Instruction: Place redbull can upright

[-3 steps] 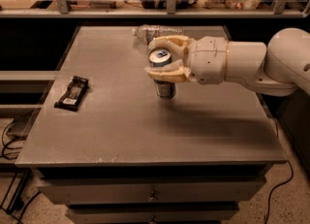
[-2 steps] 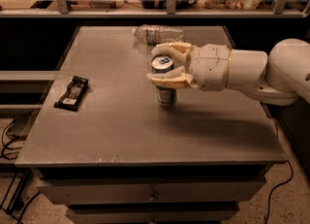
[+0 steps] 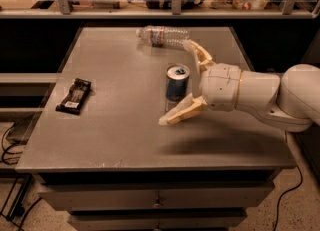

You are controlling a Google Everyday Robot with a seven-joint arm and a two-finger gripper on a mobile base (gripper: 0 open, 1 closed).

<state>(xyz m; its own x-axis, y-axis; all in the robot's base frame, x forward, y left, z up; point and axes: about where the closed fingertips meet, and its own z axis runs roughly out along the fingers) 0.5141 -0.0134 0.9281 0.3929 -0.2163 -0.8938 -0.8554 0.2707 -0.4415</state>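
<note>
Silver-and-blue, the redbull can (image 3: 177, 86) stands upright on the grey table (image 3: 115, 140), near its middle, its rimmed top facing up. The gripper (image 3: 175, 83) is spread wide open around it, one finger (image 3: 199, 55) behind and to the right, clear of the can. The other (image 3: 182, 114) crosses in front of the can's base, and contact there cannot be judged. No writing on the can is readable. A clear water bottle (image 3: 162, 36) lies on its side farther back, its label unreadable. A dark packet (image 3: 75, 95) lies well to the left.
</note>
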